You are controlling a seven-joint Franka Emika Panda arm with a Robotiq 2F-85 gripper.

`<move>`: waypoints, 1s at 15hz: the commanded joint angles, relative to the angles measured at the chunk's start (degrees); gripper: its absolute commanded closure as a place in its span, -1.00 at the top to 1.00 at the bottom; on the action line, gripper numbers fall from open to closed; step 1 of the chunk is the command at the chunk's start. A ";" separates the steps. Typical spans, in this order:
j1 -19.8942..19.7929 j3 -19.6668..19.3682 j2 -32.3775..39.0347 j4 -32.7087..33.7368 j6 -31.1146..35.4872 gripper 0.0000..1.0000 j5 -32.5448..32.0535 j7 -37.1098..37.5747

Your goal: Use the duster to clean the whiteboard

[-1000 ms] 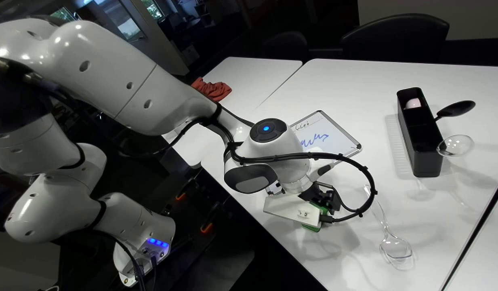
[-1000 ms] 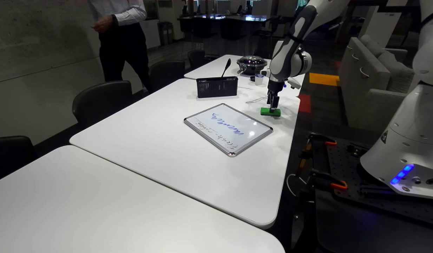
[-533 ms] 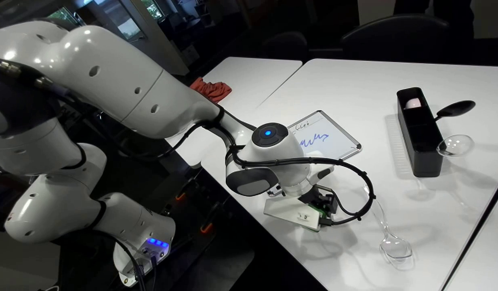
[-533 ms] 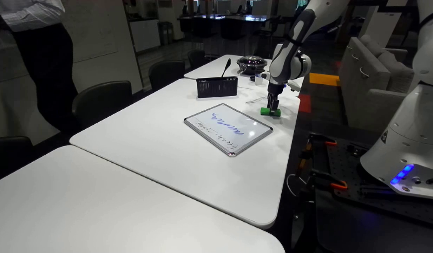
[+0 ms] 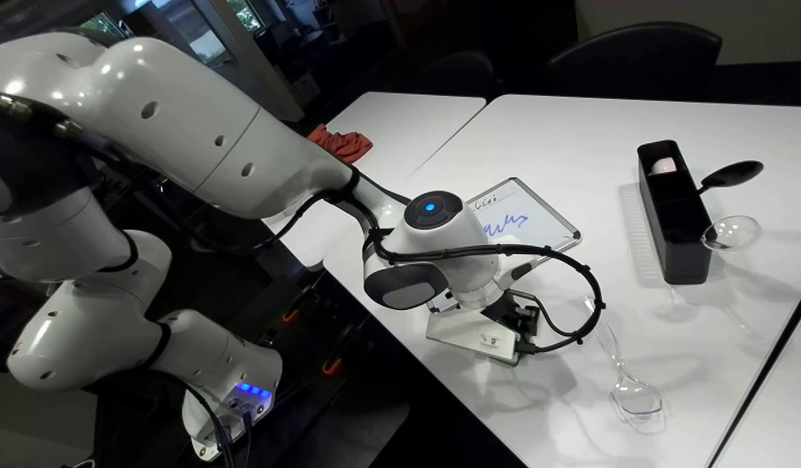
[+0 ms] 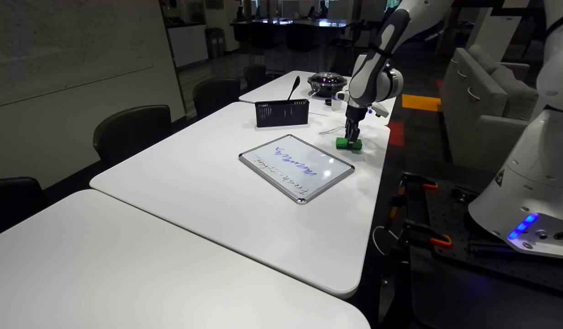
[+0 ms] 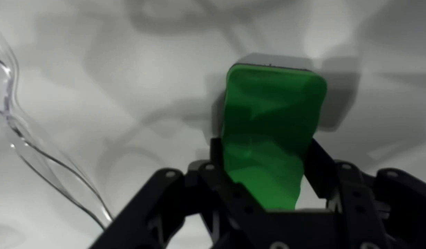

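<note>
The claw [image 7: 264, 155] is clenched on the green duster [image 7: 271, 110], its jaws parted only by the duster's width and its dark fingers [image 7: 318, 169] against both long sides. From here I see the duster near one edge of the white table [image 6: 208, 183], beside the blue-scribbled whiteboard [image 6: 299, 162] but apart from it, though I can't tell whether the duster's underside touches the table. A clear spoon [image 5: 627, 385] lies nearby on the same table
</note>
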 commanded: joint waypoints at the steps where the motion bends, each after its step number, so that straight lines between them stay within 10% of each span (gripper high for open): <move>1: 0.34 2.96 -9.87 -5.46 0.29 -0.34 -0.79 -0.49; 11: 19.70 -2.22 -11.73 7.34 -16.50 -0.34 -6.86 -6.61; 12: 20.07 -2.80 -14.51 3.61 -13.88 0.16 -5.55 -5.51; 15: 21.20 -3.14 -12.20 5.92 -14.81 0.16 -5.85 -5.53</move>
